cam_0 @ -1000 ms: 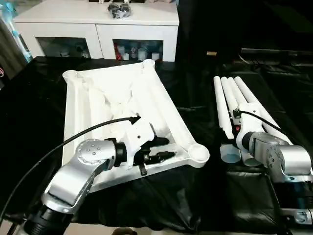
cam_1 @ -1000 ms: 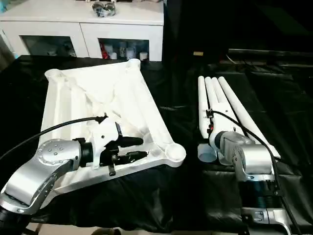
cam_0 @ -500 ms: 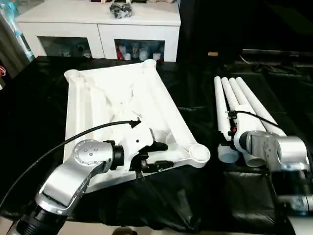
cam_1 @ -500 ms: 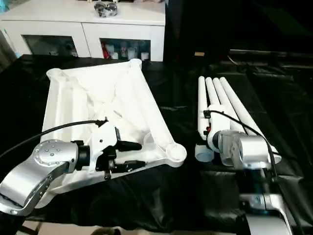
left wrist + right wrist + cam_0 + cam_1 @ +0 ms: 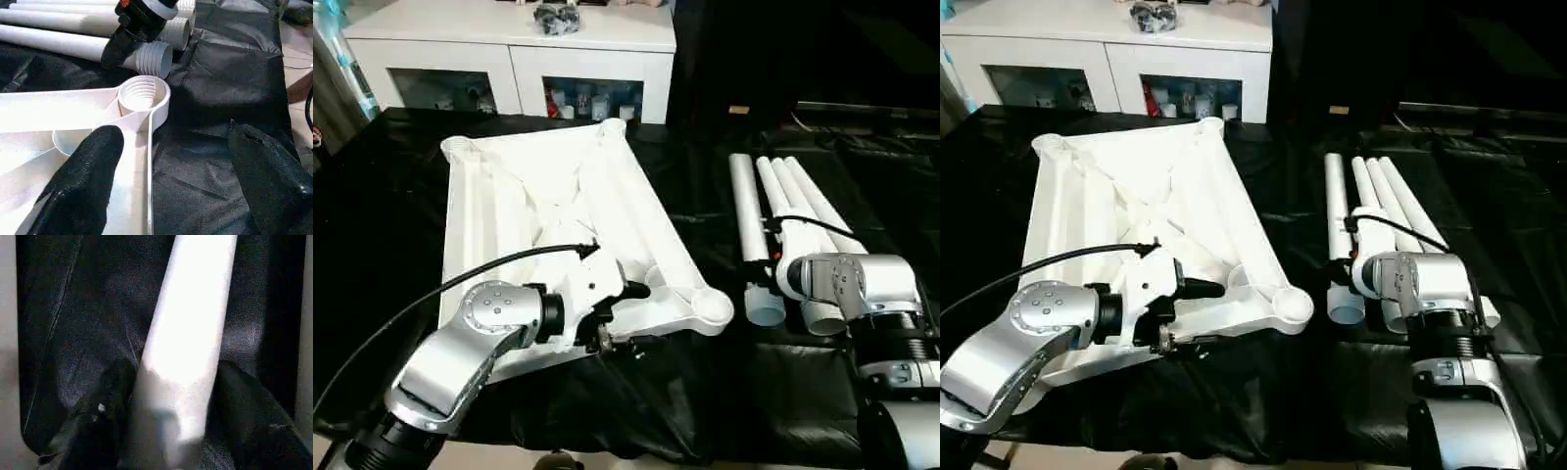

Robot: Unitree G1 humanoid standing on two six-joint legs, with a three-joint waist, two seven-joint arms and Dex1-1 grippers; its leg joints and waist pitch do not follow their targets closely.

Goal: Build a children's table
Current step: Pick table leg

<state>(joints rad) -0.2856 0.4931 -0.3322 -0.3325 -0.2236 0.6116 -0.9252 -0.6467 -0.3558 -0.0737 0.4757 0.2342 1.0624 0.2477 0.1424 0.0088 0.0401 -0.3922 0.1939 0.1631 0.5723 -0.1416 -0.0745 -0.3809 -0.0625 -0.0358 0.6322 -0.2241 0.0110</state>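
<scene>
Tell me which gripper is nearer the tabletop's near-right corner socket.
Left. The left gripper straddles the tabletop rim just beside the socket; the right gripper clasps a leg across the gap.

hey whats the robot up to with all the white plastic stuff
It is putting together a white plastic children's table. The rectangular ribbed table top lies underside up on black sheeting. The left gripper, open, straddles the top's edge close to a threaded corner socket. The right gripper is shut on one long white round leg, set slightly apart from the other three legs.
</scene>
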